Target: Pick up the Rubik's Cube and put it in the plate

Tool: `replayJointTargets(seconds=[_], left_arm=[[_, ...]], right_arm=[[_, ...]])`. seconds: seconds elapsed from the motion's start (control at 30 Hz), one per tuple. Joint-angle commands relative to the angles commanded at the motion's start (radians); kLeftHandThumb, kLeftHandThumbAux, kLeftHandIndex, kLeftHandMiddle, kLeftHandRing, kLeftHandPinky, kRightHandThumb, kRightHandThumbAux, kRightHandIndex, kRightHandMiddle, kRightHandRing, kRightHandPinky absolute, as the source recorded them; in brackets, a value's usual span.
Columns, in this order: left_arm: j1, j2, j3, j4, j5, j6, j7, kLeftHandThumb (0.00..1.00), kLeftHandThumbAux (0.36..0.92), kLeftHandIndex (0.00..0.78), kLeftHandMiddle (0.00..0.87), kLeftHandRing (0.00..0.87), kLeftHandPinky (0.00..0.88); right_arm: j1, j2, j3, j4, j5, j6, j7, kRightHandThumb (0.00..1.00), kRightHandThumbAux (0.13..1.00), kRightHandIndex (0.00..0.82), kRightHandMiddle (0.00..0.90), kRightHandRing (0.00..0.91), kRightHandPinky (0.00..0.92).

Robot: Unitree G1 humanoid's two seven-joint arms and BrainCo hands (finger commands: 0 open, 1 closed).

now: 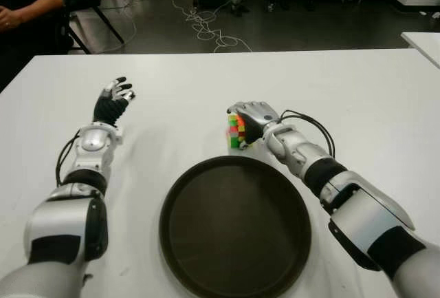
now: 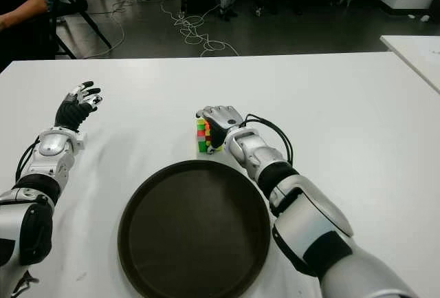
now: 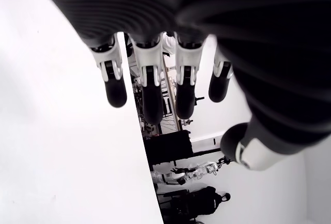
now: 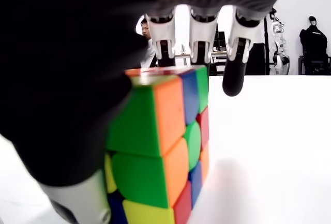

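Fingers (image 4: pixel 234 74) of the right hand (image 1: pixel 253 119) arch over the top of the Rubik's Cube (image 1: pixel 236 131), and the thumb sits low against the cube's side in the right wrist view, so the hand is wrapped partway around it; whether the fingertips press firmly on the far face cannot be told, since at least one fingertip hangs clear past the cube's edge. The cube stands on the white table (image 1: pixel 357 91) just beyond the far rim of the dark round plate (image 1: pixel 235 228), near the middle of the plate's far edge, and it is outside the plate. Its visible faces show green, orange, yellow, red and blue squares. The right forearm reaches in from the near right, passing beside the plate's right rim. The left hand (image 1: pixel 113 102) shows well to the left of the cube, over bare table on the far left side, its fingers (image 3: pixel 149 97) extended and loosely spread, holding nothing. A person's arm (image 1: pixel 20 9) is visible beyond the table's far left corner.
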Motion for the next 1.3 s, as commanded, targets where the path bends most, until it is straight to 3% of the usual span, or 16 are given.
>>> replayJointTargets(seconds=[0.23,0.33,0.37,0.47,0.9,1.3], left_arm=[[-0.001,-0.003,0.003,0.001,-0.003,0.006,0.006,0.175,0.605,0.121,0.181,0.162,0.140],[-0.001,-0.003,0.002,0.000,0.001,0.006,0.009,0.174,0.597,0.124,0.181,0.159,0.134],[-0.001,-0.003,-0.001,0.000,0.004,0.005,0.011,0.174,0.595,0.126,0.181,0.159,0.132],[0.000,-0.003,-0.007,-0.001,0.010,0.002,0.015,0.172,0.588,0.133,0.186,0.165,0.144],[0.001,-0.002,-0.014,-0.001,0.014,-0.002,0.017,0.158,0.589,0.114,0.181,0.161,0.137],[0.000,0.000,-0.017,-0.003,0.012,-0.003,0.004,0.159,0.604,0.120,0.185,0.162,0.138]], right_arm=[[0.002,-0.002,-0.005,0.000,0.005,-0.008,-0.023,0.002,0.877,0.278,0.298,0.347,0.394],[0.003,-0.004,-0.007,-0.001,0.006,-0.016,-0.034,0.450,0.787,0.366,0.360,0.408,0.445],[0.004,-0.006,-0.006,-0.002,0.006,-0.020,-0.042,0.530,0.770,0.381,0.377,0.424,0.457],[0.006,-0.009,-0.005,-0.003,0.004,-0.031,-0.057,0.630,0.746,0.404,0.446,0.479,0.499],[0.003,-0.017,0.007,0.001,-0.006,-0.052,-0.089,0.686,0.728,0.421,0.543,0.566,0.559],[0.003,-0.020,0.007,-0.004,0.002,-0.056,-0.099,0.682,0.729,0.421,0.541,0.563,0.551]])
